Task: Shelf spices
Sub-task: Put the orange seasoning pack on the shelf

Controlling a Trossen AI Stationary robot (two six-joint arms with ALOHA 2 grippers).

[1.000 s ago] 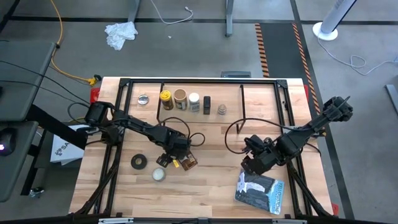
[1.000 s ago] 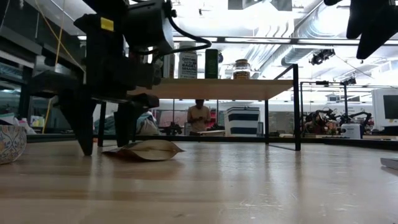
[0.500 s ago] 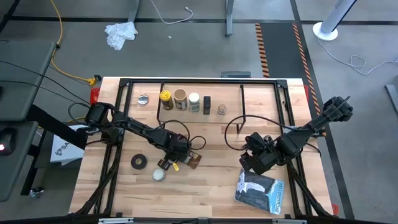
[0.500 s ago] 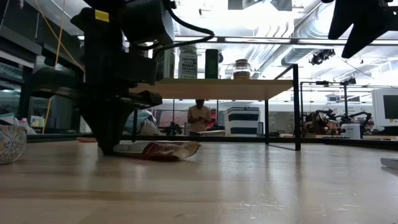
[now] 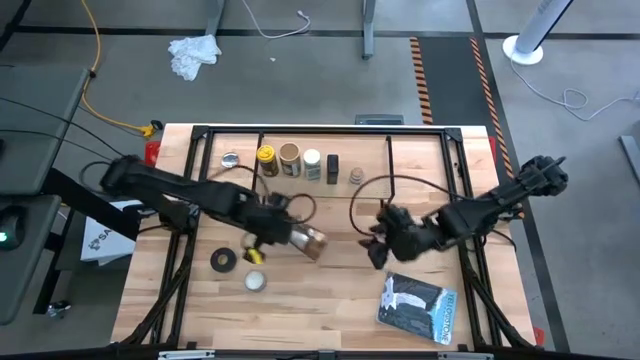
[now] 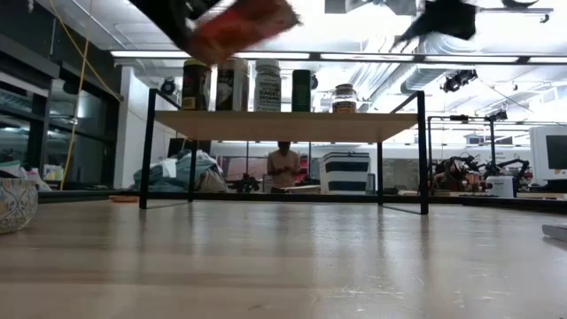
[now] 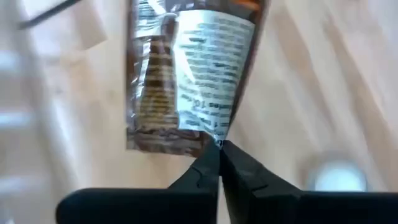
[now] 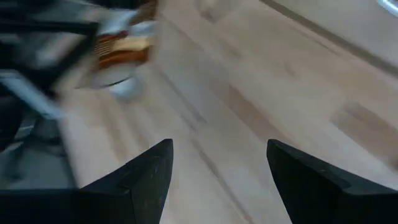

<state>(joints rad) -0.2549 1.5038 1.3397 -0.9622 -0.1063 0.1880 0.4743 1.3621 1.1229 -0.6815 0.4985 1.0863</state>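
Note:
The flat brown packet (image 5: 309, 241) hangs in the air over the table's middle, with my left gripper (image 5: 283, 237) shut on it. In the low view the packet (image 6: 244, 22) is tilted, higher than the shelf's plank (image 6: 283, 126). On the shelf stand the yellow-lidded jar (image 5: 267, 158), the tan-lidded jar (image 5: 290, 157), the white-capped bottle (image 5: 312, 163), the dark bottle (image 5: 333, 167) and the tiny jar (image 5: 357, 176). My right gripper (image 5: 377, 249) hovers open to the packet's right, holding nothing. My left gripper pinches the packet's edge near one corner (image 7: 215, 138) between its two fingertips (image 7: 208, 163). The fingers slant down from the table's left side. The packet sticks out beyond them, tilted and lifted clear of the table.
A black tape roll (image 5: 223, 260) and a small white round thing (image 5: 256, 281) lie near the table's front left. A silvery tin (image 5: 231, 159) sits left of the jars. A dark bag (image 5: 418, 305) lies at the front right. A patterned bowl (image 6: 13, 204) stands at the low view's left edge.
My left gripper has shut on the packet's edge, then risen with it. The packet has gone from lying flat on the table to hanging tilted above shelf height. My right gripper has drifted toward the table's left and tipped closer to level, staying open.

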